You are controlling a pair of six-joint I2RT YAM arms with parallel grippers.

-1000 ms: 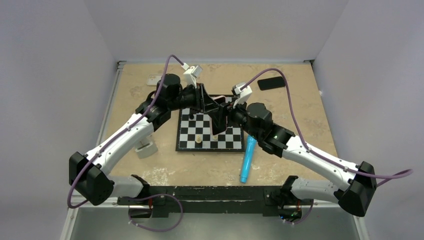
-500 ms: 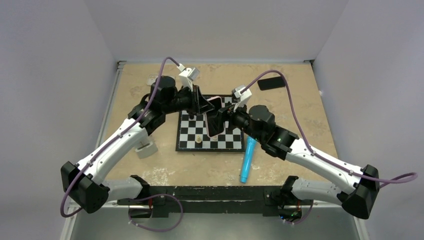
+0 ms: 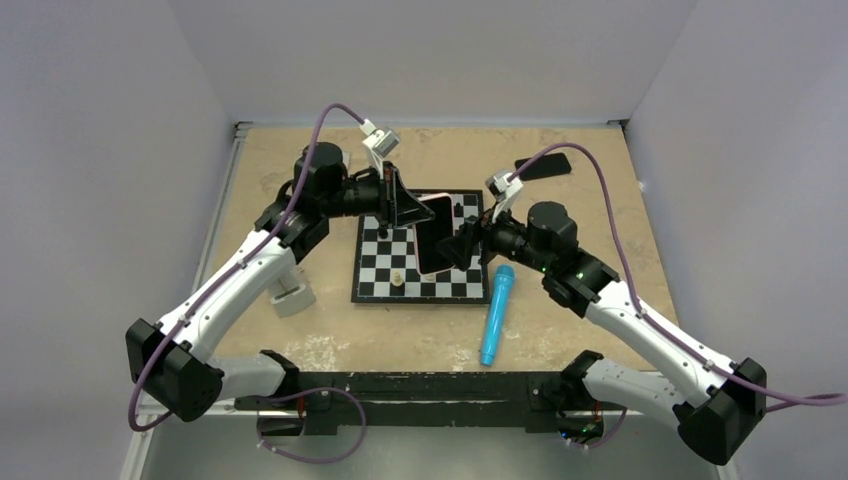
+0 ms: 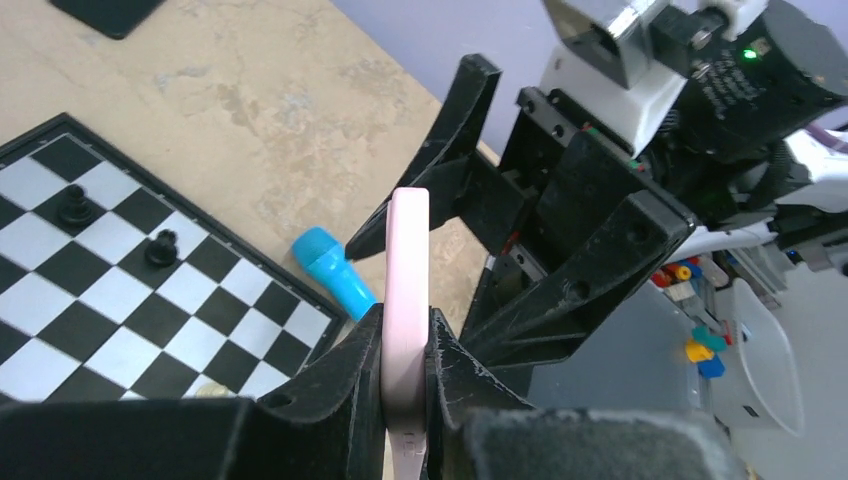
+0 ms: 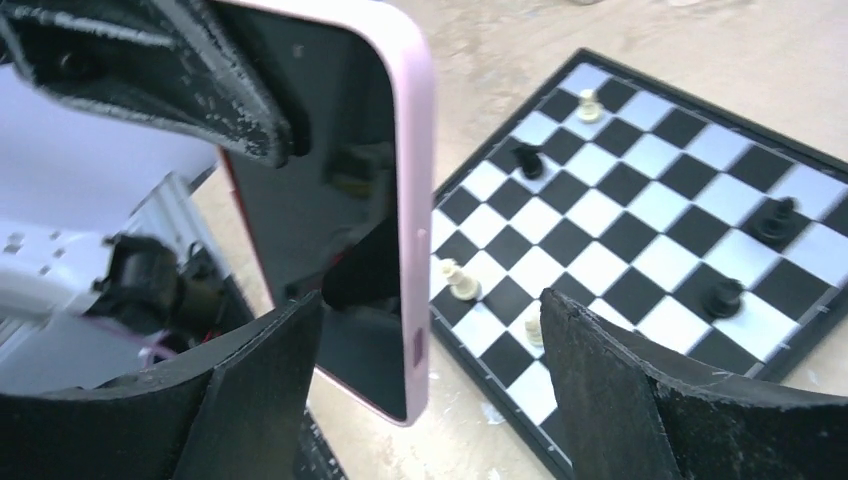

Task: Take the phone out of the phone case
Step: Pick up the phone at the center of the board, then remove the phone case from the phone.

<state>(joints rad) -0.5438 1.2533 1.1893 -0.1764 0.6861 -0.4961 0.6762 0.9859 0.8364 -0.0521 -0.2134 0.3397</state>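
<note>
Phone case: pink, with the dark phone inside, held in the air over the chessboard.
Left gripper: jaws clamped tight on the case's edge.
Right gripper: jaws spread wide either side of the case's lower end; whether a finger touches it is unclear.
Blue microphone: lying just beside the board's right edge.

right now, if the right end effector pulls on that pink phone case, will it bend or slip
The pink phone case looks thin and round-edged, so probably a soft shell whose lip flexes while the phone stays stiff. The left end effector clamps only one end, so the free end may pivot under a pull. The screen shows reflections, so likely slippery.
</note>
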